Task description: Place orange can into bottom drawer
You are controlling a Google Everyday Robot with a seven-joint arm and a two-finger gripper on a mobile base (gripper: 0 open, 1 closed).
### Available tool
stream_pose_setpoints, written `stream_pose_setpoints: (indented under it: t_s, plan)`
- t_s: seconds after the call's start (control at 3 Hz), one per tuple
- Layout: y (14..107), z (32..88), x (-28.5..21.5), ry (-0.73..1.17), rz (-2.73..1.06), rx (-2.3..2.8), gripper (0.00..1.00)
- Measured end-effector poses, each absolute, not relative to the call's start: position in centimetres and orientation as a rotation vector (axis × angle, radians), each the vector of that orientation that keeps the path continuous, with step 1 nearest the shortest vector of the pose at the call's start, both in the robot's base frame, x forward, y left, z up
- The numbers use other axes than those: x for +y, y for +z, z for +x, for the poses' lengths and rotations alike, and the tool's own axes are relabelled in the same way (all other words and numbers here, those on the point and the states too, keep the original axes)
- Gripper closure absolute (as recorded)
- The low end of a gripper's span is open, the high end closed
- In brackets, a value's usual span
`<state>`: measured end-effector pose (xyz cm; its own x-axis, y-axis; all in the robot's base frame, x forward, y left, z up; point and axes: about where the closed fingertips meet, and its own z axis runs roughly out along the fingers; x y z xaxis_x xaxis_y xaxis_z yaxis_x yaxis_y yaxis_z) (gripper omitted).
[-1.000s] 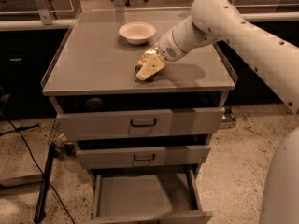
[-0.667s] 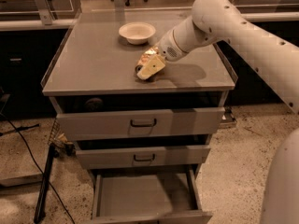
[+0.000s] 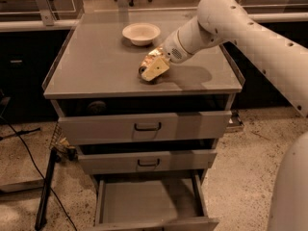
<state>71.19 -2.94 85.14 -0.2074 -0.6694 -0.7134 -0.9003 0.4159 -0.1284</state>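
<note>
Gripper (image 3: 155, 69) sits low on the cabinet top, right at the orange can (image 3: 153, 57), with its pale front part lying across the can's near side. Whether it has the can clamped or is only set against it I cannot tell.

The white arm (image 3: 250, 28) is the second biggest thing in view. It comes in from the right edge, bends at a round joint near the back right corner of the cabinet, and slopes down and to the left to the gripper. A curved white part of the robot's body (image 3: 291, 191) fills the lower right corner.

Biggest is the grey metal cabinet (image 3: 96, 71), with a flat top and three drawers down its front. The top drawer (image 3: 96, 128) and the middle drawer (image 3: 106, 161) are each pulled out a little, and each has a dark handle. The bottom drawer (image 3: 144, 203) is pulled out much further, so its shallow tray shows from above.

A white bowl (image 3: 141, 33) stands upright near the back of the top, behind and a little left of the gripper, apart from it.

The orange can, smallest of all, lies on the top towards the front, right of centre, touching the gripper, well above the bottom drawer and not in it
</note>
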Motion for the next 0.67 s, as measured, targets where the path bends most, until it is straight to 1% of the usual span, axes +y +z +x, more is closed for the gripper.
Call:
stream_pose_setpoints:
  t_s: [0.67]
  plan:
    - [86.5, 69.7, -3.5, 0.415, -1.372, 1.917, 1.00]
